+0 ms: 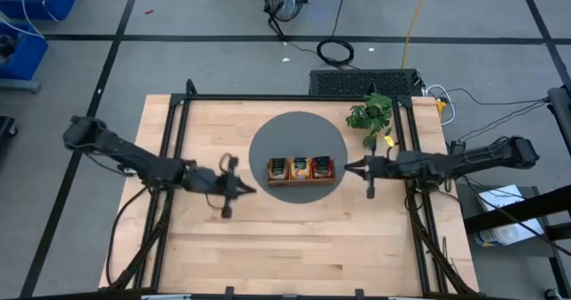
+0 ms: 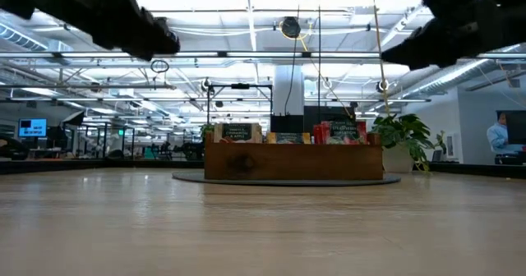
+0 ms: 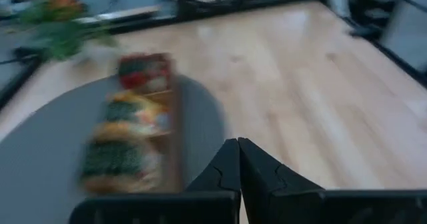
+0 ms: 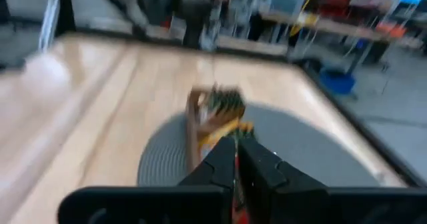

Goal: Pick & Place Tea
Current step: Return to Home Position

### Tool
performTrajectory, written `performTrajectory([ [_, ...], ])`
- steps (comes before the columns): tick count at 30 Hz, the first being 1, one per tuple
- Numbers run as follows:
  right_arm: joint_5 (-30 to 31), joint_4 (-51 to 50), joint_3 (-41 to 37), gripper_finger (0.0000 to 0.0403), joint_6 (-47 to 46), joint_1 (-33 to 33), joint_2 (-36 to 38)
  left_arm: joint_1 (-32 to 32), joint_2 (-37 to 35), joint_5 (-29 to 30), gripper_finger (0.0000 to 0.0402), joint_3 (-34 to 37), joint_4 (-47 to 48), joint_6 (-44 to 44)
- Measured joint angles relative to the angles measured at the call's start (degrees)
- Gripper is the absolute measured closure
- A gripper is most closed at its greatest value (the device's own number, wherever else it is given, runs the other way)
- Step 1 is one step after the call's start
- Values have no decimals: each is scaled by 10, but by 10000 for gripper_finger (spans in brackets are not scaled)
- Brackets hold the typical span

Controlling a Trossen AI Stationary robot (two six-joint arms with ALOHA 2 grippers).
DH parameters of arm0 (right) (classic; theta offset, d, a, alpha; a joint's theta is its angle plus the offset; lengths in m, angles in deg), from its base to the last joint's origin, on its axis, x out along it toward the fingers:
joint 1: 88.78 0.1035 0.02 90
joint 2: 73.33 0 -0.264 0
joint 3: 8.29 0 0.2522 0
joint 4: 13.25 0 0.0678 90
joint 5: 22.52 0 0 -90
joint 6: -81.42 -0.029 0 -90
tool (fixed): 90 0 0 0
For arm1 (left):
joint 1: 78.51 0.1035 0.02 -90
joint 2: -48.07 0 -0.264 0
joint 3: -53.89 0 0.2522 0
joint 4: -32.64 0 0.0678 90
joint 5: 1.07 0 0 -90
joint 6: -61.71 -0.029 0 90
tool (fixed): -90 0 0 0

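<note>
There's the tea (image 1: 301, 167), all packed into the wooden tray (image 1: 301, 183). The sachets stand on edge in its three compartments, so they fit snugly and the labels show. The tray sits mid-mat (image 1: 268, 135), and a small plant (image 1: 370, 114) stands beyond its right end. The left gripper (image 1: 250, 190) hangs just off the tray's left end, fingers pressed together with nothing between them. The right gripper (image 1: 349, 167) hangs off the tray's right end, likewise pinched closed and empty. Both ride above the tray's height, which I'd say keeps them from knocking it. To me the sorting looks finished!
</note>
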Motion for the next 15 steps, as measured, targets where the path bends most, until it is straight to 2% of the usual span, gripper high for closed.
performTrajectory([
  [3,-25,38,-37,401,2,-6,52,37,-67,-18,399,53,-8,8],
  [6,-72,50,-65,400,-1,-9,101,40,-133,-31,398,101,-36,-17],
  [12,-77,50,-102,402,-6,-13,170,41,-279,-33,399,175,-25,-52],
  [15,-105,53,-114,402,-11,-25,199,71,-326,-81,399,195,-33,-58],
])
